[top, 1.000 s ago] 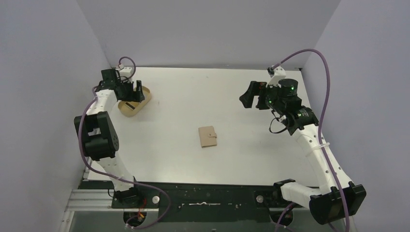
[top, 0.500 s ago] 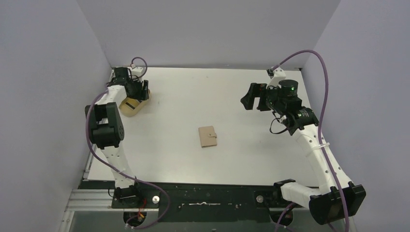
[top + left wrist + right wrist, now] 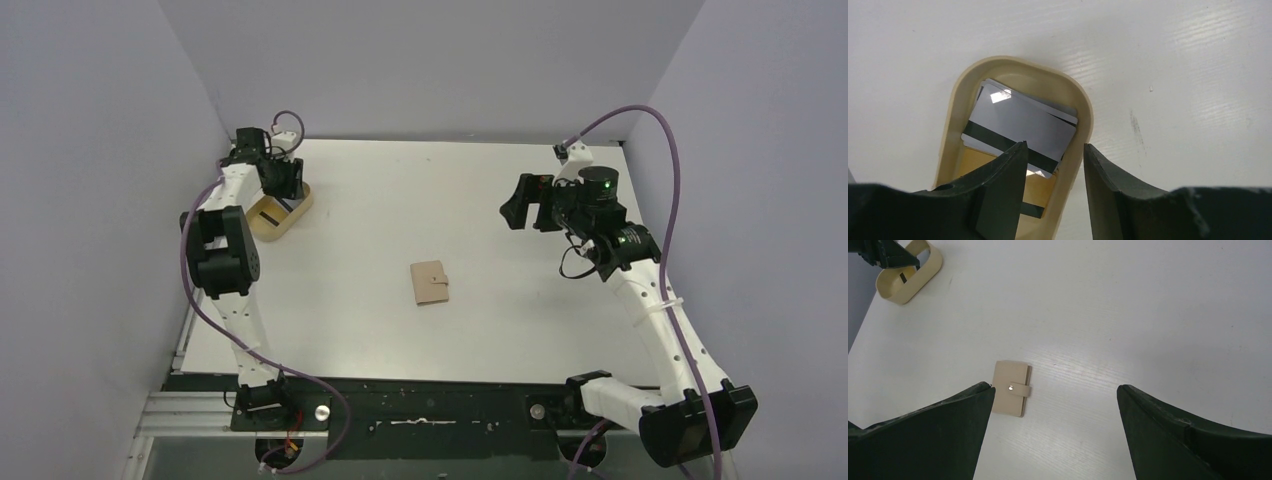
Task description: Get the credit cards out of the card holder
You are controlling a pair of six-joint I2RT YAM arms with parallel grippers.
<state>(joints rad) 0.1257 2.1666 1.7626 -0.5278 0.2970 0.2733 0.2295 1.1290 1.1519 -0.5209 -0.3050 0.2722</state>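
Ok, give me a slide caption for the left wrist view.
Left hand hovers over the oval tray, credit cards stacked inside with black stripes up.

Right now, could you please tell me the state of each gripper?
Left gripper: partly open, holding nothing, over the credit cards in the tray.
Right gripper: wide open, holding nothing.

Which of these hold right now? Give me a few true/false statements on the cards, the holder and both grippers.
1. The credit cards lie in the tray. True.
2. The card holder lies open. False: it is folded shut, with its tab snapped.
3. The right gripper grips the card holder. False: its jaws stand wide open and hold nothing.
4. The left gripper is over the tray. True.
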